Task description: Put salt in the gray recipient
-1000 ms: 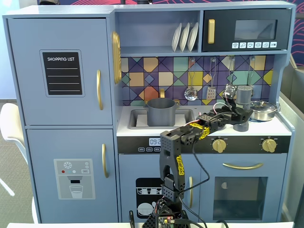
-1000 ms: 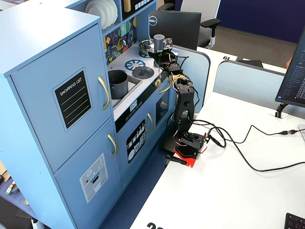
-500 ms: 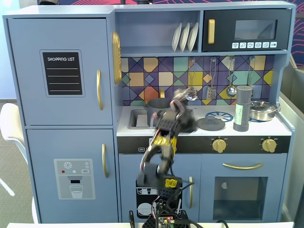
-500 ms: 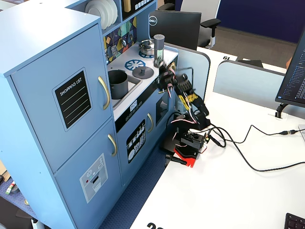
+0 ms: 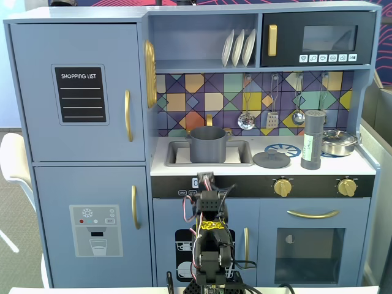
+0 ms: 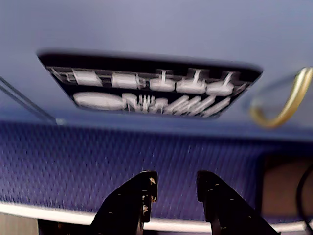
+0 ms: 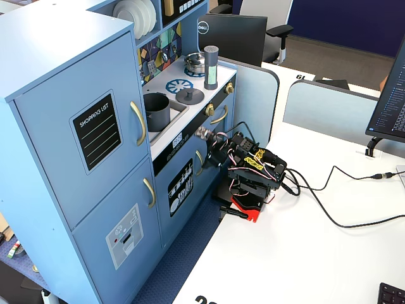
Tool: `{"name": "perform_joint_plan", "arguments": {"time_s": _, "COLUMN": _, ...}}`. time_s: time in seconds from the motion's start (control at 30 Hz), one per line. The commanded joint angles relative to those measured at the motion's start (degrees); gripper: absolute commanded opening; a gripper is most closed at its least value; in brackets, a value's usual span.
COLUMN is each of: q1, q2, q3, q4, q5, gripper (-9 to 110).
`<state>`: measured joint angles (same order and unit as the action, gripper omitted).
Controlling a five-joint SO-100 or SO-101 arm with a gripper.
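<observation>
Salt shaker [image 5: 312,140] stands upright on the right end of the toy kitchen's countertop [image 5: 361,165], just left of the shiny steel pan [image 5: 339,142] and right of the flat gray knobbed lid [image 5: 272,159]; in the other fixed view the shaker [image 7: 211,67] is at the far end of the counter. The gray pot [image 5: 207,144] sits in the sink recess [image 5: 179,154], well apart from the shaker, with nothing visible inside from these angles. The arm is folded low on the white table [image 7: 304,266] in front of the kitchen, away from both things. In the wrist view the gripper [image 6: 176,183] holds nothing, its two black fingers slightly apart with a narrow gap between them, facing the dishwasher panel [image 6: 146,90] and a gold handle [image 6: 286,103]
</observation>
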<state>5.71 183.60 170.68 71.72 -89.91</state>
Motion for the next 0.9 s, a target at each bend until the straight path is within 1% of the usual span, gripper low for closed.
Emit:
{"name": "perform_joint_plan", "arguments": {"time_s": 0.0, "q1": -0.88, "q2": 0.79, "q3": 6.59, "q4": -3.16, "q5": -0.7, "gripper": 0}}
{"name": "perform_joint_plan", "arguments": {"time_s": 0.27, "q1": -1.85, "q2": 0.88, "q3": 7.82, "q4": 4.22, "q5": 1.32, "gripper": 1}}
{"name": "perform_joint_plan", "arguments": {"time_s": 0.87, "q1": -3.78, "q2": 0.88, "q3": 7.91, "q4": 4.31, "q5": 2.11, "gripper": 5}}
